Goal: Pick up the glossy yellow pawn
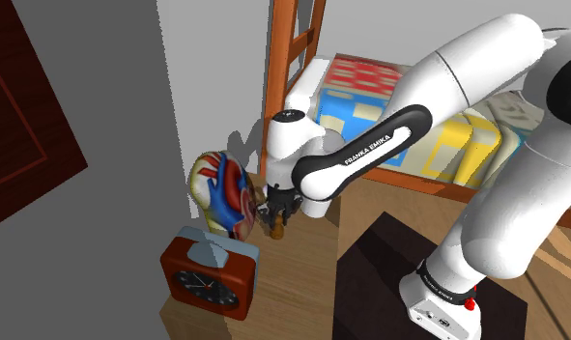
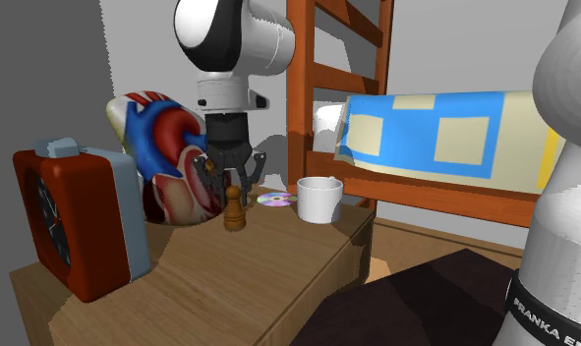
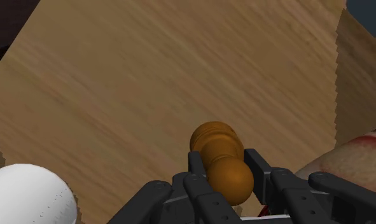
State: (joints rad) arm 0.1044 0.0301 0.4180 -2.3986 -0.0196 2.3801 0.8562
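The pawn [image 1: 274, 228] [image 2: 235, 209] [image 3: 221, 153] is a glossy amber-brown piece standing upright on the wooden table [image 2: 239, 285], just in front of a heart model. My black gripper [image 1: 276, 214] [image 2: 232, 189] [image 3: 226, 167] comes straight down over it. In the wrist view both fingers [image 3: 196, 167] press against the sides of the pawn's round head, so the gripper is shut on it. The pawn's base still rests on the table.
An anatomical heart model [image 1: 225, 193] [image 2: 165, 157] stands very close behind the gripper. A red alarm clock [image 1: 211, 272] [image 2: 72, 221] sits at the table's near end. A white mug [image 2: 319, 200] [image 3: 24, 197] and a disc [image 2: 275, 200] lie beside a wooden bed ladder [image 2: 302, 98].
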